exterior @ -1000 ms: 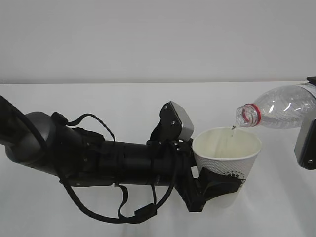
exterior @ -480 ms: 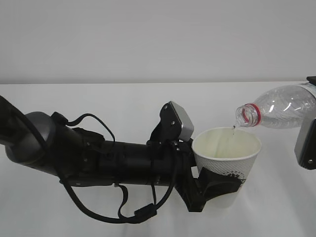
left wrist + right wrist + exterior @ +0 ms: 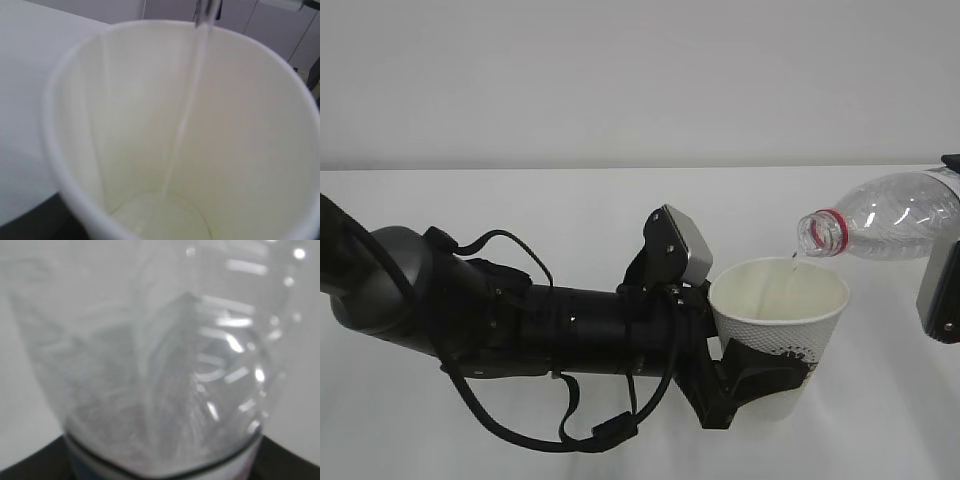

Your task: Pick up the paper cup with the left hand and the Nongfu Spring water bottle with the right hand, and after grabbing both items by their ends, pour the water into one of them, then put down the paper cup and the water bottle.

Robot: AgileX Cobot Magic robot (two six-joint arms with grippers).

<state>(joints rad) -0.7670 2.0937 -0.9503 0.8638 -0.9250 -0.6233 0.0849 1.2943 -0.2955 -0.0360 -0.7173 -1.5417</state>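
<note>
My left gripper is shut on the lower part of the white paper cup, holding it upright above the table. From the right, the clear Nongfu Spring water bottle lies tilted, its red-ringed mouth just over the cup's far rim. A thin stream of water falls down the cup's inner wall into a shallow pool at the bottom. The right hand shows only at the frame's edge and holds the bottle's far end. In the right wrist view the bottle fills most of the picture, the fingers showing at the bottom on both sides.
The white table runs back to a plain pale wall. My bulky black left arm, with looping cables and a grey square plate, stretches across the left and middle foreground.
</note>
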